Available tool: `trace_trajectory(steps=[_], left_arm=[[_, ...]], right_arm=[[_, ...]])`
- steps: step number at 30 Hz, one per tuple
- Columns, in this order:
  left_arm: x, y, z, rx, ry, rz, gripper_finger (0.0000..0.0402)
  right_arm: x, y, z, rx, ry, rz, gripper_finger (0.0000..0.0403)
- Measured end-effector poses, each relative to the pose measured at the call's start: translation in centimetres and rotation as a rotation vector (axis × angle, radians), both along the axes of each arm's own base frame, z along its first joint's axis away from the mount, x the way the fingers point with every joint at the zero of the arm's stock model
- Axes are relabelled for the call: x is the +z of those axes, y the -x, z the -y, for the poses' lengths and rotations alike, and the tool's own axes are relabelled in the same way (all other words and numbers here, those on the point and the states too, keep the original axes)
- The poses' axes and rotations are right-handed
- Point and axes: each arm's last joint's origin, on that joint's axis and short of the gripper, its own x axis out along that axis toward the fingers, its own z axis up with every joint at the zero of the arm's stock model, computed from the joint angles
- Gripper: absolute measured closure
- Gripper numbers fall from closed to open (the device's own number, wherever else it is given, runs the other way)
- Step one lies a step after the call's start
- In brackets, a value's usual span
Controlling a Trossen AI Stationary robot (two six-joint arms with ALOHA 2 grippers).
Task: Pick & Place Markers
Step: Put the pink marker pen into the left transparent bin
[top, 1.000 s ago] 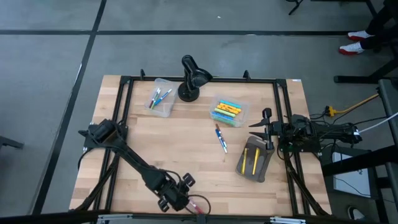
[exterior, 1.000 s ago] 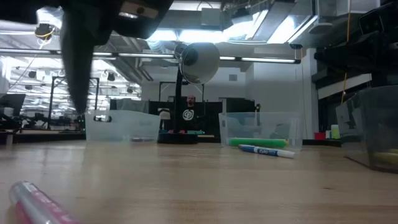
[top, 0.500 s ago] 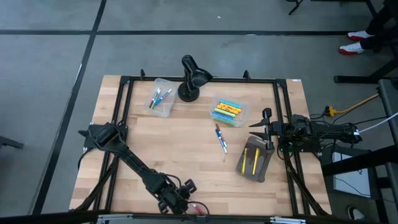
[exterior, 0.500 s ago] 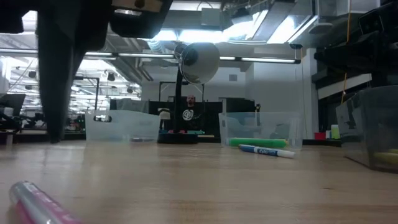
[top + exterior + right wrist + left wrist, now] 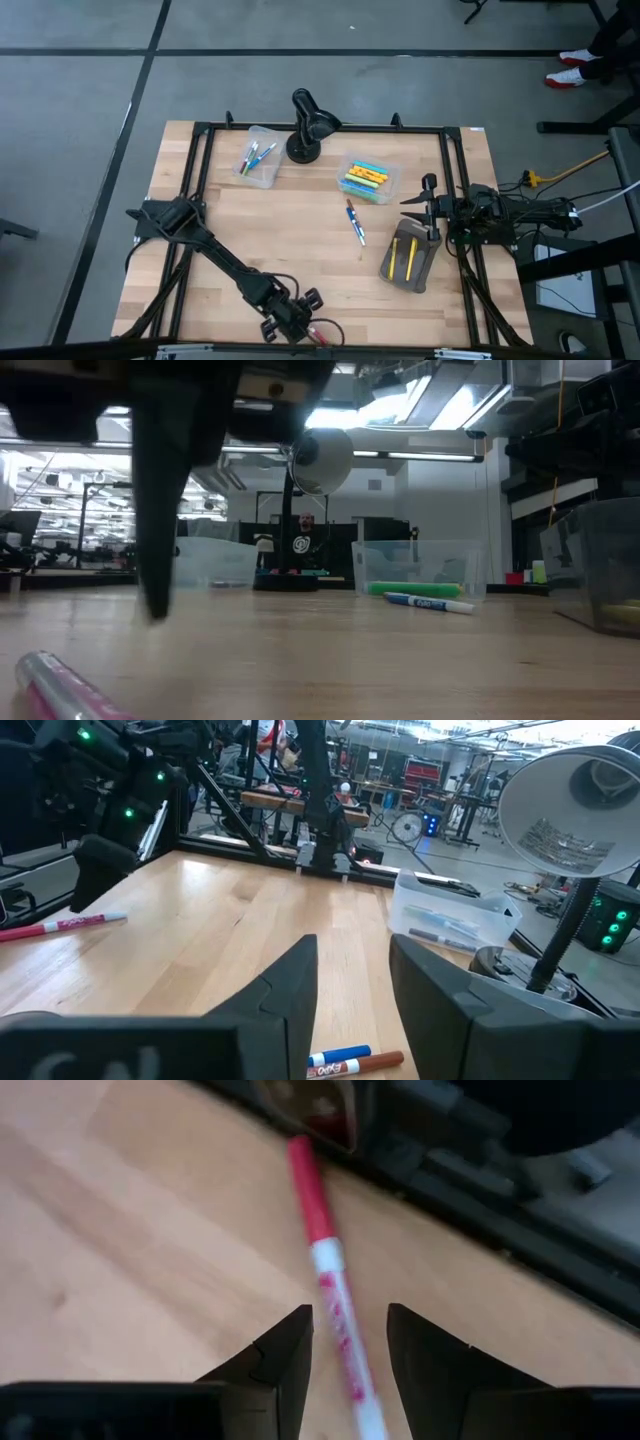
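Note:
A red and white marker (image 5: 325, 1270) lies flat on the wood at the table's near edge (image 5: 322, 336); it also shows in the low view (image 5: 60, 685). My left gripper (image 5: 348, 1315) is open just above it (image 5: 303, 322), one finger on either side of the marker's white barrel, and I see no touch. My right gripper (image 5: 428, 208) is open and empty at the table's right side, above a grey pouch (image 5: 408, 255) with two yellow markers on it. A blue marker and an orange marker (image 5: 356, 222) lie side by side mid-table.
A clear bin (image 5: 368, 178) of yellow, green, blue and orange markers stands at the back, a second clear bin (image 5: 258, 158) with a few markers to its left, and a black desk lamp (image 5: 310, 125) between them. The black frame rail (image 5: 470, 1190) runs close beyond the red marker.
My left gripper has gone down toward the table and a little toward the table's right edge, coming over the red marker. The marker has stayed where it was.

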Motion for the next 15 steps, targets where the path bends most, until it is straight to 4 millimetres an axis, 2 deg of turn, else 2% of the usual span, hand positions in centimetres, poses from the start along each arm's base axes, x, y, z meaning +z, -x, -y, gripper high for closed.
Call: trace_trajectory(steps=[4,11,15], left_arm=[[-0.7,-0.6,0.2,-0.055,0.050,0.007,0.0274],[-0.8,-1.1,0.2,-0.089,0.058,0.045,0.0274],[-1.8,-1.4,-0.1,-0.107,0.086,0.008,0.0274]], right_arm=[[0.0,0.0,0.0,-0.001,0.000,0.001,0.0276],[0.0,0.0,0.0,0.000,0.000,0.000,0.0276],[0.0,0.0,0.0,0.000,0.000,0.000,0.0276]])
